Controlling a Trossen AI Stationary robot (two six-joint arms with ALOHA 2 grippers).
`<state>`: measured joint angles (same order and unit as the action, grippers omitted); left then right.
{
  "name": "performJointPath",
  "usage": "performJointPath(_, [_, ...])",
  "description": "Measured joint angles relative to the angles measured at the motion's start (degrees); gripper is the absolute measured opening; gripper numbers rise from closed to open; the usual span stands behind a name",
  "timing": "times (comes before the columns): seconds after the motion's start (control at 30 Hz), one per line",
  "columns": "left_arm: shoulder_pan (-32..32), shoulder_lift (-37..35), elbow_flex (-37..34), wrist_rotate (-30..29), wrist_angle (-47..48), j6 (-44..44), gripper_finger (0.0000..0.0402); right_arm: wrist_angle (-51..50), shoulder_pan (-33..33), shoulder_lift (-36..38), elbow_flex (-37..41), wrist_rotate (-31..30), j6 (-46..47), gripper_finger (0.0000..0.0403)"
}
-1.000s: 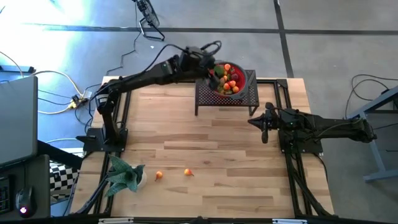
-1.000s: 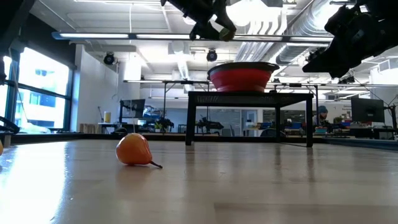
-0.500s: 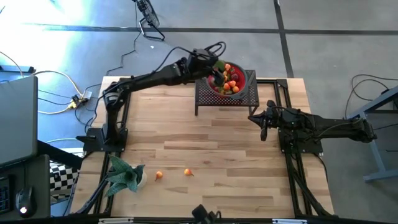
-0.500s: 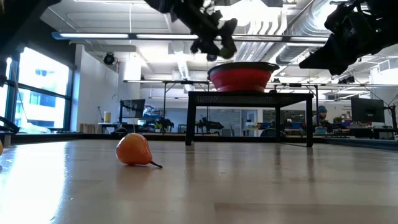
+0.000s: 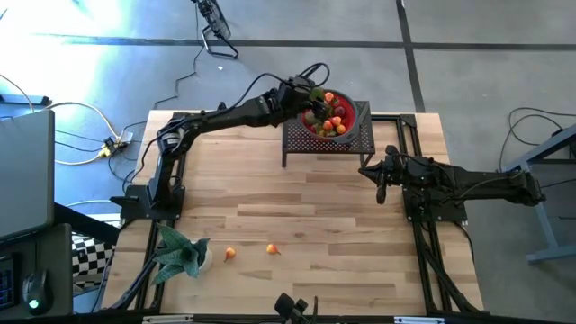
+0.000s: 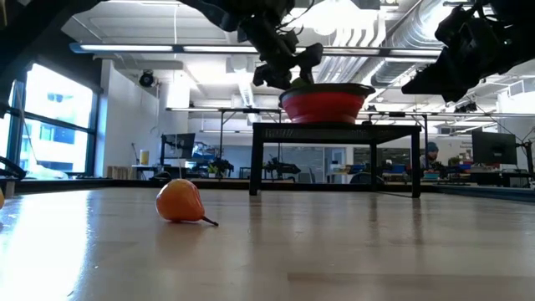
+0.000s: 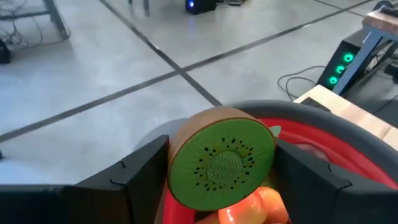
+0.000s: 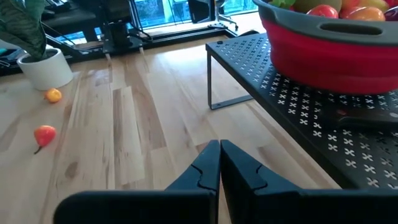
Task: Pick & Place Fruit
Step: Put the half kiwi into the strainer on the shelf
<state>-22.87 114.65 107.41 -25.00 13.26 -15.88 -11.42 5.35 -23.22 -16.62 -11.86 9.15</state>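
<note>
My left gripper (image 7: 222, 171) reaches from the table's left over the near-left rim of the red bowl (image 7: 348, 134) and holds a halved kiwi (image 7: 221, 162) with brown skin and a green cut face. The grey-rimmed bowl (image 5: 362, 112) holds several fruits (image 5: 333, 117) and stands on a black mesh stand (image 5: 306, 144) at the table's far edge. A small orange (image 5: 230, 254) and a red-orange fruit (image 5: 273, 249) lie on the table near the front left. My right gripper (image 8: 219, 148) waits shut above the table's right side (image 5: 382, 191). My left gripper pinches the kiwi half by its brown skin (image 7: 180, 146) between its two fingers, one on each side, with the green cut face turned toward the wrist camera. The fingers come from the table's left, slanting a little down. The kiwi hangs just over the fruit in the bowl.
A potted green plant (image 5: 180, 252) stands at the front left corner beside the two loose fruits. The stand's legs (image 6: 254, 163) rise from the table at the far side. Bare wood (image 5: 306, 216) lies between the stand and the front edge.
My left gripper has sunk over the bowl, carrying the kiwi half down toward the fruit. Its wrist has rolled and tipped downward on the way. The hold on the kiwi is unchanged.
</note>
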Motion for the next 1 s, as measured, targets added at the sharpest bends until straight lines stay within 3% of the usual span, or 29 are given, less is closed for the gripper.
performJointPath(1.0, [0.4, 0.0, 0.0, 2.7, 1.9, -2.6, 0.0258, 0.1, 0.0, -2.8, 0.0, 0.0, -0.4, 0.0005])
